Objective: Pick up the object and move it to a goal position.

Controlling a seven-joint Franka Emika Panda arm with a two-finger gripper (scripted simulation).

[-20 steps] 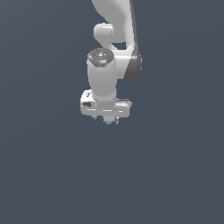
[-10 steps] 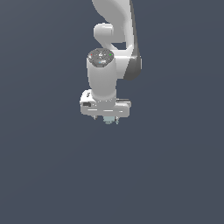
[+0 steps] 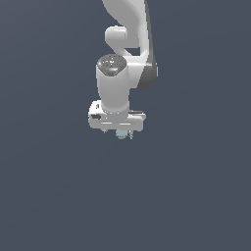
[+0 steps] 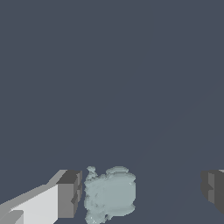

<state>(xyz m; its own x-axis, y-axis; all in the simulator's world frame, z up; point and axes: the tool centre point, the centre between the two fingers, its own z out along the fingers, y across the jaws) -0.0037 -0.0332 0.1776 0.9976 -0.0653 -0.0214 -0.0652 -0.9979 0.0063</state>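
The object [image 3: 121, 134] is a tiny pale teal-grey rounded lump that peeks out just under the white gripper body in the exterior view. In the wrist view the object [image 4: 109, 194] lies between the two dark fingertips. It sits right beside one fingertip [image 4: 69, 194], with a wide gap to the other fingertip [image 4: 212, 187]. My gripper [image 3: 117, 131] [image 4: 141, 191] is open and stands around the object, pointing straight down. The jaws do not press on the lump. The gripper body hides most of the object in the exterior view.
The white arm [image 3: 128, 29] comes down from the top of the exterior view. Around it there is only a flat dark blue-grey surface [image 3: 59, 196]. No goal marker and no other objects show in either view.
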